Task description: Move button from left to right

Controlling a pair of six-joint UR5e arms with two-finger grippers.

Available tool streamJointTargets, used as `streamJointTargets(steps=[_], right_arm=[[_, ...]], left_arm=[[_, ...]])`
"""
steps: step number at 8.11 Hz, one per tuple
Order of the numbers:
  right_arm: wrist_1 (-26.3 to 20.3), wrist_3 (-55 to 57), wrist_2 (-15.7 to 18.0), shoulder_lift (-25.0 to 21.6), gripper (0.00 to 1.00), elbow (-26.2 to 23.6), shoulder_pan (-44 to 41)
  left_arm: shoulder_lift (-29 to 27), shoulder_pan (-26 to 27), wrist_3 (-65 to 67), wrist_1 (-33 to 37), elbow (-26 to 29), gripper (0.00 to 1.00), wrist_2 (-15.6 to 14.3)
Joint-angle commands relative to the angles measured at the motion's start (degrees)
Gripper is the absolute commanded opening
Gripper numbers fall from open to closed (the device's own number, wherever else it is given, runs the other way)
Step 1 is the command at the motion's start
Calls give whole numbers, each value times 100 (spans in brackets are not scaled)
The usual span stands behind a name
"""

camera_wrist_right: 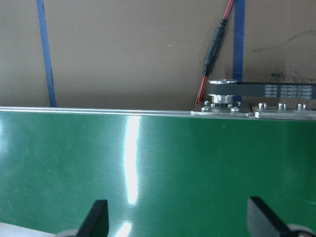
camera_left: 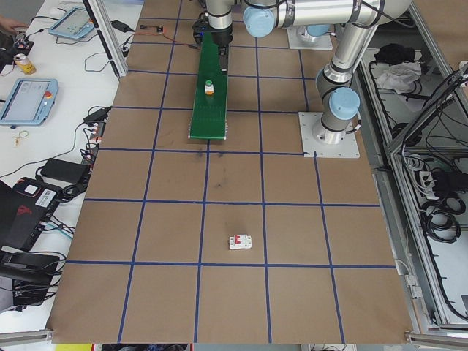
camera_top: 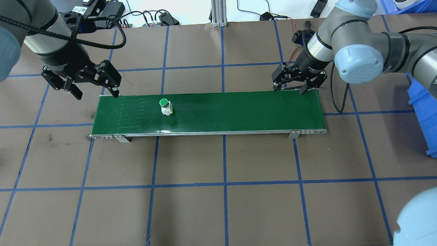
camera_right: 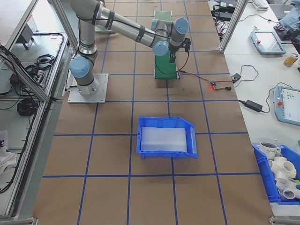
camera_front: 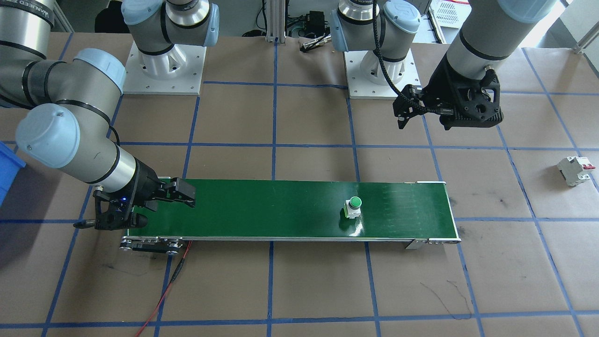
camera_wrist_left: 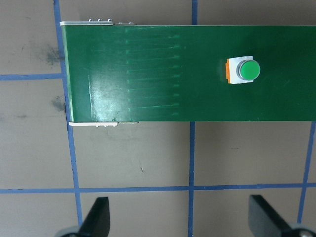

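Blue bin on the table holds only a white liner, seen fully in the right-side view. Button stands upright on the green conveyor belt, toward its left end. Left gripper spread wide, empty, off that end. Right gripper spread, empty, over the other end. Circuit breaker lies well apart.

Both wrist views cut each claw off, showing only the fingertips at the bottom edge.

arms: silver-grey tubes, pale blue joint caps
left gripper: black, white lettering, braided black cable
bases: white plates, bolted
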State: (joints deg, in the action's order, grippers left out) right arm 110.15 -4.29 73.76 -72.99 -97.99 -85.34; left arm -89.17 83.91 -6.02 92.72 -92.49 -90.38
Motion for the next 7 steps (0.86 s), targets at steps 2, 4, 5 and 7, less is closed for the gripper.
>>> streamJointTargets(steps=[2, 4, 5, 7], right_arm=[[-2, -2, -2, -5, 100, 0, 0], [-2, -2, -2, 4, 100, 0, 0], [-2, -2, -2, -5, 100, 0, 0], [-81, -11, -11, 4, 100, 0, -9]], left_arm=[[5, 3, -5, 0, -32, 100, -50], [5, 3, -5, 0, -32, 100, -32], [-4, 3, -5, 0, -32, 100, -32], [-4, 3, -5, 0, -32, 100, -41]])
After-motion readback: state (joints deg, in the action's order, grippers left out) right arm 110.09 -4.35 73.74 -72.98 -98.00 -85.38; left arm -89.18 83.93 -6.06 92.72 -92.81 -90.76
